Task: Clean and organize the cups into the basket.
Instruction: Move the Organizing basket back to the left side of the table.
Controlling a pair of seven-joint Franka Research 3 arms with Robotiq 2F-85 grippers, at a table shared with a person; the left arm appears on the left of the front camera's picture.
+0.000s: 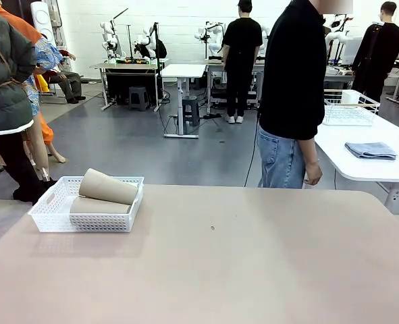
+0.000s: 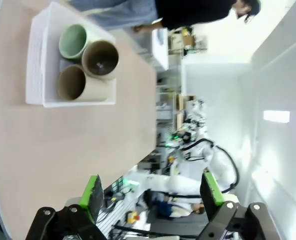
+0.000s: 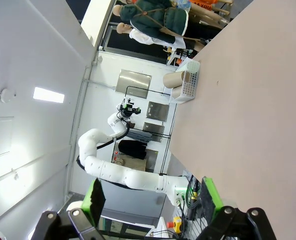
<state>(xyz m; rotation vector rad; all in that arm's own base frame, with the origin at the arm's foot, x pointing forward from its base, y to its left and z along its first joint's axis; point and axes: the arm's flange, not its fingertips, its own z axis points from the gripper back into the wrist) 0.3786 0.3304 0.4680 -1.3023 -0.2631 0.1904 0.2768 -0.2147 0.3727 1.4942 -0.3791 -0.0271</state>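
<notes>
Left gripper [image 2: 150, 192] wide open, nothing between the green pads [image 2: 92, 192], raised above the tan table [image 2: 62, 145] and well apart from the load. Right gripper [image 3: 153, 197] likewise fully open and empty, pads [image 3: 95, 196] spread, off to the near side of the table with the other white arm [image 3: 117, 170] visible past it. Table surface [image 1: 213, 263] bare across the near and middle area apart from one small dark speck [image 1: 213, 227]. White lattice basket [image 1: 54, 219] sitting at the far left of the table, close to the far edge. Three cups lying on their sides inside it: one tan cup [image 1: 98, 206] flat on the basket floor, mint green cup [image 2: 72, 41] beside it on the floor, second tan cup [image 1: 109, 186] stacked on top, resting across the other two and tilted over the rim. Open mouths all facing the same way in the left wrist view. Beyond the far edge, right of centre, person in black top and jeans [image 1: 292, 94] standing side-on, one hand [image 1: 313, 174] hanging down, not touching the table. Farther right, white side table [image 1: 368, 158] carrying a folded grey cloth [image 1: 370, 150] and a white wire basket [image 1: 349, 108].
</notes>
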